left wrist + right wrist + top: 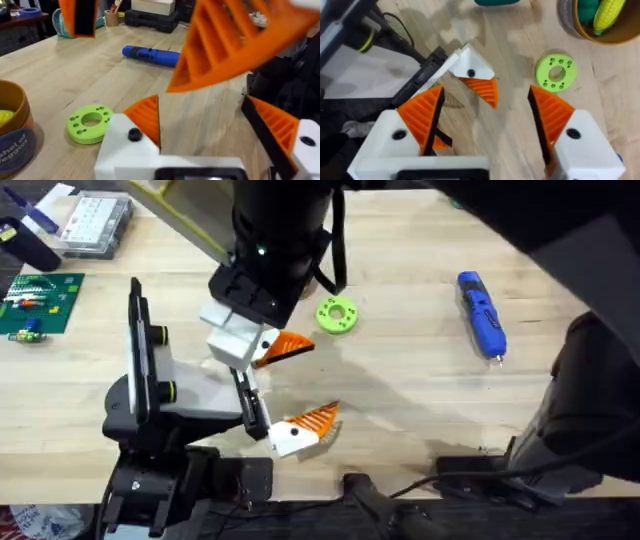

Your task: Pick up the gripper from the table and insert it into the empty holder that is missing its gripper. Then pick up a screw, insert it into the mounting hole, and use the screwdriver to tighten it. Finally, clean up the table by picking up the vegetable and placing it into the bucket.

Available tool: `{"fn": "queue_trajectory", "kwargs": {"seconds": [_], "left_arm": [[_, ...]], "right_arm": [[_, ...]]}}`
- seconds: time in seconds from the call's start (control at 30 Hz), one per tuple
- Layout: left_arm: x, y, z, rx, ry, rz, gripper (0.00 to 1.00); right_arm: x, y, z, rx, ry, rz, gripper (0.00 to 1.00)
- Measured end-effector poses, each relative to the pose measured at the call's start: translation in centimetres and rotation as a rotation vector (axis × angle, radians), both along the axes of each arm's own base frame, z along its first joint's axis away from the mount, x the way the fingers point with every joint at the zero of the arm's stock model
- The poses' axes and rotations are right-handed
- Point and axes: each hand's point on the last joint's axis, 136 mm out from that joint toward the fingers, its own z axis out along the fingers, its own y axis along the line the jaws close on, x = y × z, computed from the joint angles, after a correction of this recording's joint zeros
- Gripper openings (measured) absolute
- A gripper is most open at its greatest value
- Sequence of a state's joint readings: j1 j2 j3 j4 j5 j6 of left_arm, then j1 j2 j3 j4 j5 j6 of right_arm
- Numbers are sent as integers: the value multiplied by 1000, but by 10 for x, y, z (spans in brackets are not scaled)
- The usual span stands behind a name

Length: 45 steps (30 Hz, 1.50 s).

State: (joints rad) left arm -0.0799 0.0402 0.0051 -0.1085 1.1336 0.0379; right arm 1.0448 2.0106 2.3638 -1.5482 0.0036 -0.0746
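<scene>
- Right gripper (pixel 487 135) hovers with fingers apart above the left gripper (pixel 479 80).
- Left gripper's state: open.
- Screwdriver (pixel 482 312) lies well apart.

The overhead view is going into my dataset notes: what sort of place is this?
Probably a robotics lab or workshop bench: a wooden table holding a blue screwdriver, a clear parts organizer and a green circuit board.
</scene>
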Motion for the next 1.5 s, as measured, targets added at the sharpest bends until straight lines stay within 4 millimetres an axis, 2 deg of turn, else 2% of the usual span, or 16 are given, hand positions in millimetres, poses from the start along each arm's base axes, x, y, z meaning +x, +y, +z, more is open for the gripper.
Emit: {"fn": "queue_trajectory", "kwargs": {"seconds": [0.67,0.77,0.87,1.0,1.17,1.5], "left_arm": [[0,0,0,0,0,0,995],[0,0,0,0,-1,0,805],[0,0,0,2,-6,0,532],[0,0,0,3,-8,0,365],[0,0,0,3,-8,0,27],[0,0,0,4,-10,0,5]], "right_arm": [[-1,0,0,3,5,1,994],[-1,0,0,3,5,1,994],[-1,0,0,3,5,2,994],[-1,0,0,3,5,2,995],[-1,1,0,3,5,2,994],[-1,1,0,3,5,2,995]]}}
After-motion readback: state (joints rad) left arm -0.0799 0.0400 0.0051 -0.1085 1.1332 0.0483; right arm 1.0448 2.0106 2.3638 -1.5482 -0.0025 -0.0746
